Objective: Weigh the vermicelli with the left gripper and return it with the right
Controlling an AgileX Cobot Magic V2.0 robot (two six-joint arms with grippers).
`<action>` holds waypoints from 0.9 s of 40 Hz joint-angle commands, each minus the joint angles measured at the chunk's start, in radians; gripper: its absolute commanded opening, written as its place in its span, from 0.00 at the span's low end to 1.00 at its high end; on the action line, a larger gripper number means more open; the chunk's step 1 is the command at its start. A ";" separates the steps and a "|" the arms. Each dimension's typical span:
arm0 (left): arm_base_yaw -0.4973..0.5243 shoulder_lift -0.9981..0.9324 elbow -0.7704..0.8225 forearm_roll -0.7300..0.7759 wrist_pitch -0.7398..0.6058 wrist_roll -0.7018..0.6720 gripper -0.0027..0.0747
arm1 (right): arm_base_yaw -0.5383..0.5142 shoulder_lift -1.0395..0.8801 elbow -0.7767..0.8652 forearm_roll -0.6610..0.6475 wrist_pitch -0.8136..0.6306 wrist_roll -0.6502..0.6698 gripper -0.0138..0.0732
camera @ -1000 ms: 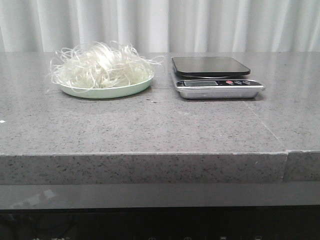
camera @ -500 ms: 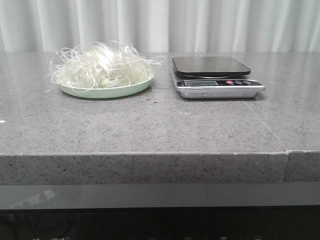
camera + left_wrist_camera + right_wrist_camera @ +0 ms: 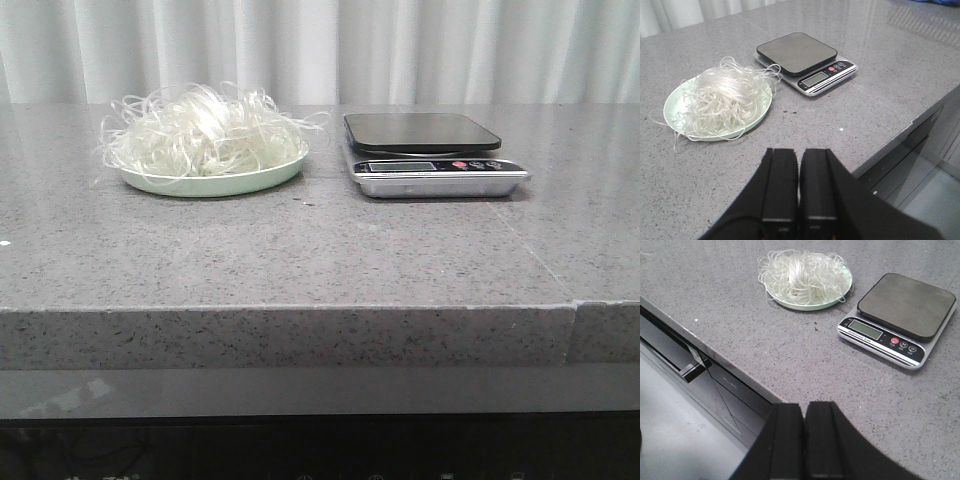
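Both grippers are seen with jaws pressed together, empty: left gripper (image 3: pixel 799 190), right gripper (image 3: pixel 804 440). Vermicelli (image 3: pixel 200 132) is heaped on the pale green plate (image 3: pixel 215 184), left of the kitchen scale (image 3: pixel 430 152). Risk judged: stray loops may be snagged, strands dropped or the plate dragged when lifted.

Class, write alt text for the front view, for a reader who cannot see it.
A fluffy tangle of whitish vermicelli sits heaped on a pale green plate on a grey speckled countertop, left of a kitchen scale whose dark weighing platform is bare. White curtains hang behind, and no robot arm appears in this view.
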 commanded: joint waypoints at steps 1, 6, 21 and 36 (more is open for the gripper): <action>-0.007 0.005 -0.026 -0.008 -0.078 -0.010 0.24 | -0.004 0.005 -0.025 -0.009 -0.065 -0.007 0.35; -0.007 0.005 -0.026 -0.008 -0.078 -0.010 0.24 | -0.004 0.005 -0.025 -0.009 -0.065 -0.007 0.35; 0.168 -0.121 0.134 -0.008 -0.237 -0.010 0.24 | -0.004 0.005 -0.025 -0.009 -0.064 -0.007 0.35; 0.533 -0.474 0.607 -0.008 -0.555 -0.010 0.24 | -0.004 0.005 -0.025 -0.009 -0.064 -0.007 0.35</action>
